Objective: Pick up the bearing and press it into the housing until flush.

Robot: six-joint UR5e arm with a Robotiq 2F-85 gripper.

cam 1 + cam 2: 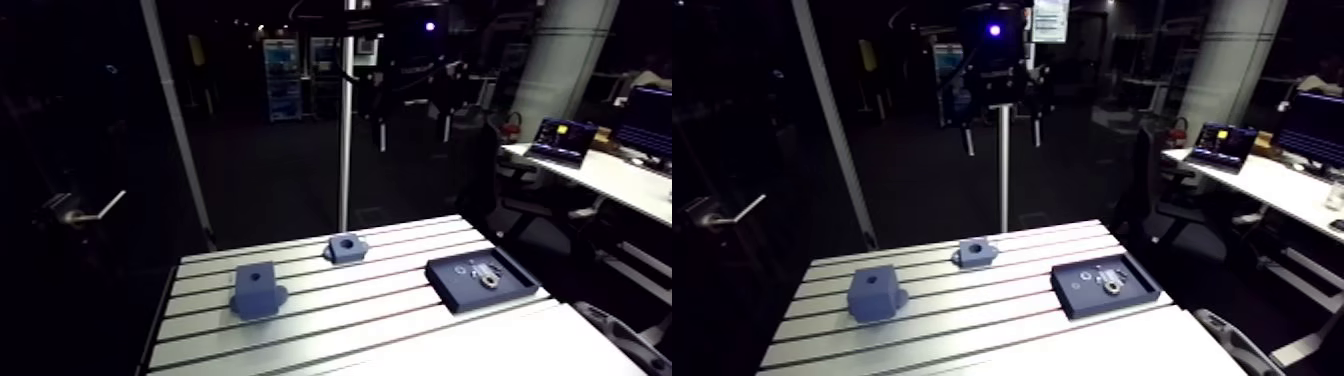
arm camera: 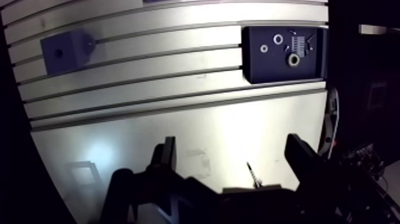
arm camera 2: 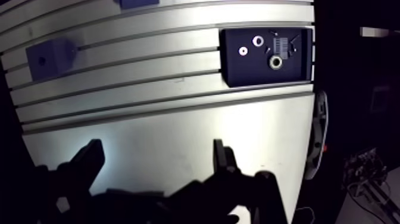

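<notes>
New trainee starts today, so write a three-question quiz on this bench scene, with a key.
1. True or false: the gripper is shut on a part.
2. How many blue blocks with a hole stand on the table?
3. The small metal rings lie: (a) in the dark tray, (b) on the bare table, (c) on a block.
Key: 1 false, it is open and empty; 2 two; 3 a.

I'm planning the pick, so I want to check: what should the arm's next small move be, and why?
Probably carry the open gripper over the dark tray: it holds nothing and hangs above the table, and the ring that looks like the bearing lies in that tray, untouched.
</notes>
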